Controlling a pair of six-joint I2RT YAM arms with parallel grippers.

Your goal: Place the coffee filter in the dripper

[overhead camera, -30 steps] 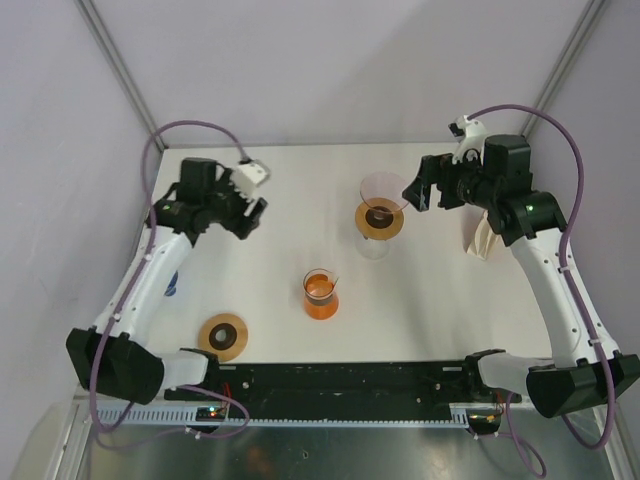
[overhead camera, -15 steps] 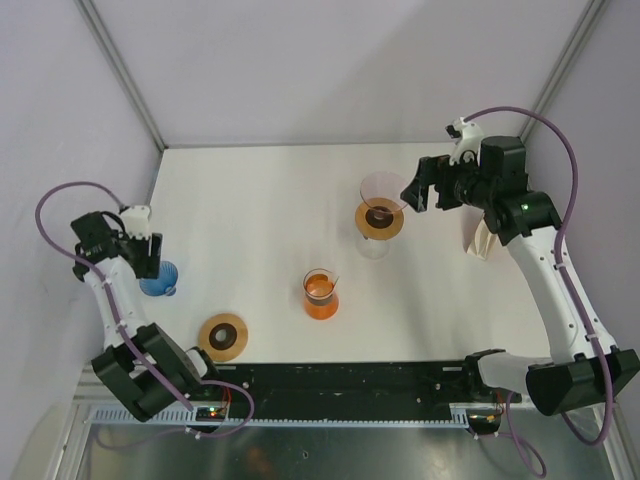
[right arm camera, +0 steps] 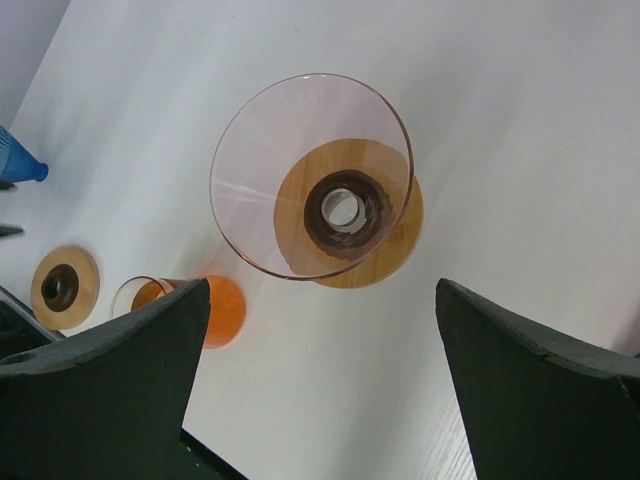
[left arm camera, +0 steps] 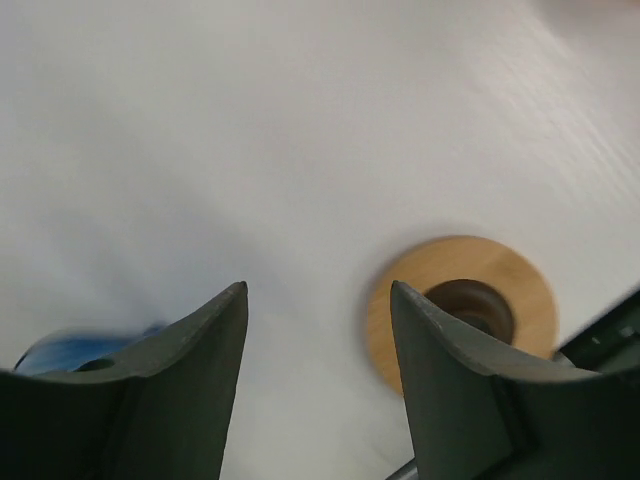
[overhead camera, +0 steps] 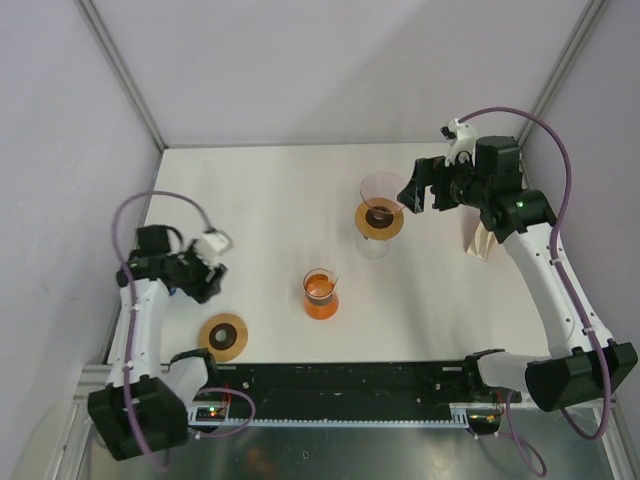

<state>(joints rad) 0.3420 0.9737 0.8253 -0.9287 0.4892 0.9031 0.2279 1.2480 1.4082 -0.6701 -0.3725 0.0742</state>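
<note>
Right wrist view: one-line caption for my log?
Open right gripper frames the empty glass dripper on its wooden collar; orange beaker beyond, filter's edge in view.

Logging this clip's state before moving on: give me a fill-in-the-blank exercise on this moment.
1. The dripper holds ___ filter.
2. The coffee filter lies beside the ___ arm.
3. The beaker holds ___ liquid.
4. The left end effector and the right end effector are both ___.
Missing words: no; right; orange; open.
</note>
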